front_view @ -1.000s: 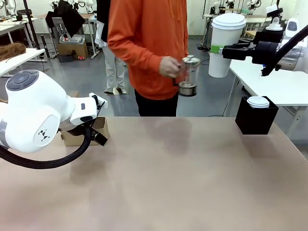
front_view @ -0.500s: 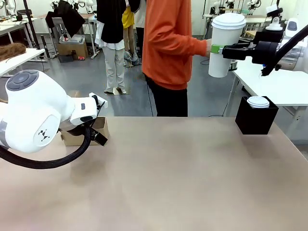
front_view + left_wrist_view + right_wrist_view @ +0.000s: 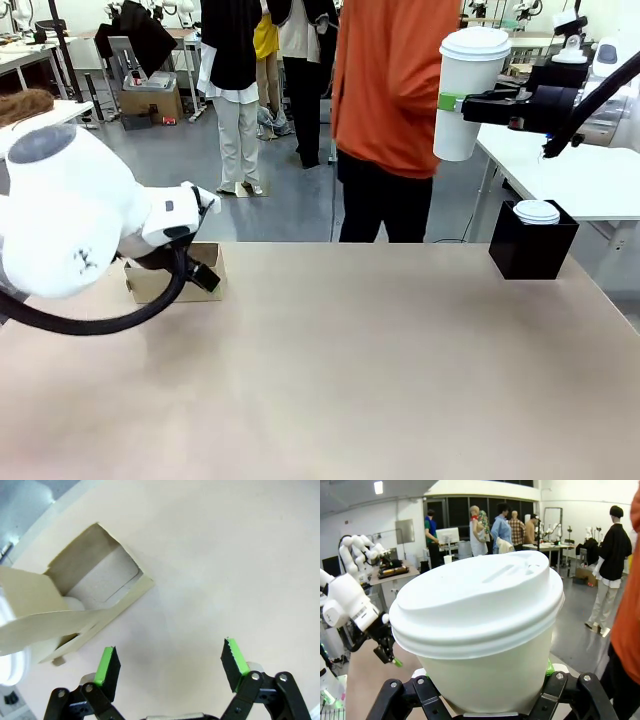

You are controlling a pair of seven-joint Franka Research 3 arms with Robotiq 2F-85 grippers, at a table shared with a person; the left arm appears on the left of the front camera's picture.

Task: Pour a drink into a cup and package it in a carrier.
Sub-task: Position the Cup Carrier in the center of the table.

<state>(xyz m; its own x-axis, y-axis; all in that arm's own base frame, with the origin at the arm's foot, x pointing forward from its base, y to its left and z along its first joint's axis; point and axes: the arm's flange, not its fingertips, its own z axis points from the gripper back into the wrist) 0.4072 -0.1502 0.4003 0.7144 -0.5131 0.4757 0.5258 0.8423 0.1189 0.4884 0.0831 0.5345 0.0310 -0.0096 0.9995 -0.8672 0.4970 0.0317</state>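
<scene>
High at the right of the front view, my right gripper (image 3: pixel 455 102) is shut on the tall white cup (image 3: pixel 468 95), which has a domed lid. The right wrist view has the cup (image 3: pixel 485 650) upright between the jaws of that gripper (image 3: pixel 485 702). In the left wrist view my left gripper (image 3: pixel 170 665) hangs open over bare table, its green pads (image 3: pixel 107 666) wide apart. The brown cardboard carrier (image 3: pixel 95 592) lies just beyond its fingers. On the table's left the carrier (image 3: pixel 150 282) sits partly behind my left arm. The drink is out of view.
A black box (image 3: pixel 533 252) with a stack of white lids (image 3: pixel 537 211) in it stands at the table's far right corner. A person in an orange top (image 3: pixel 400 90) stands behind the far edge, turned away. Other people stand farther off.
The person in orange, who held a glass pitcher a second ago, has turned and stepped to the right, and the pitcher has gone from sight. My left arm has shifted slightly. The right gripper and cup are unmoved.
</scene>
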